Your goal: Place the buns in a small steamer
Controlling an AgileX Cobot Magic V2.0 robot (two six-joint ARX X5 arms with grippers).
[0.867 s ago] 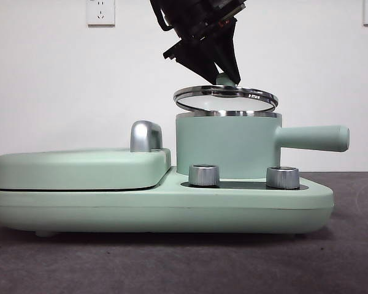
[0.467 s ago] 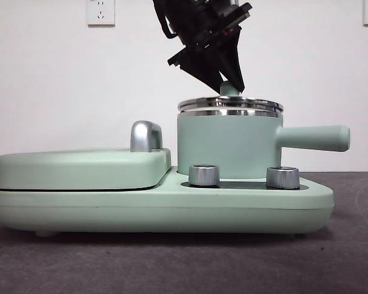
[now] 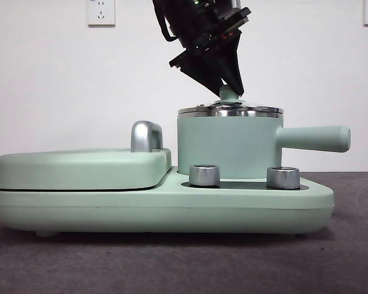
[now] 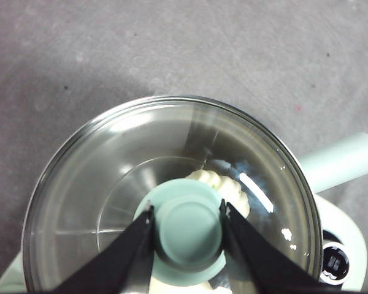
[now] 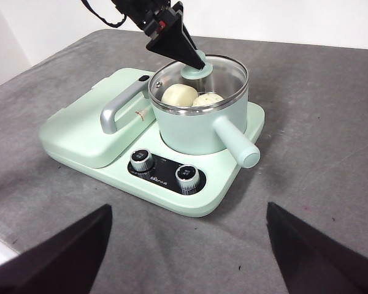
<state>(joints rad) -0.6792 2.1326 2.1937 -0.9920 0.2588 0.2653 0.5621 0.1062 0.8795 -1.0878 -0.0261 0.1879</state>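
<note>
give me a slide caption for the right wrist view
Left gripper holds the lid knob, glass lid seated on the small steamer with both buns inside.

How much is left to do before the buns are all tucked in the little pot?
Almost nothing. Both buns already sit inside the small steamer, showing through the glass lid. The lid rests flat on the steel rim. In hand: the left tool grips the lid's green knob. Left to do: let go and lift away. The right tool waits, open, off to the side.
</note>
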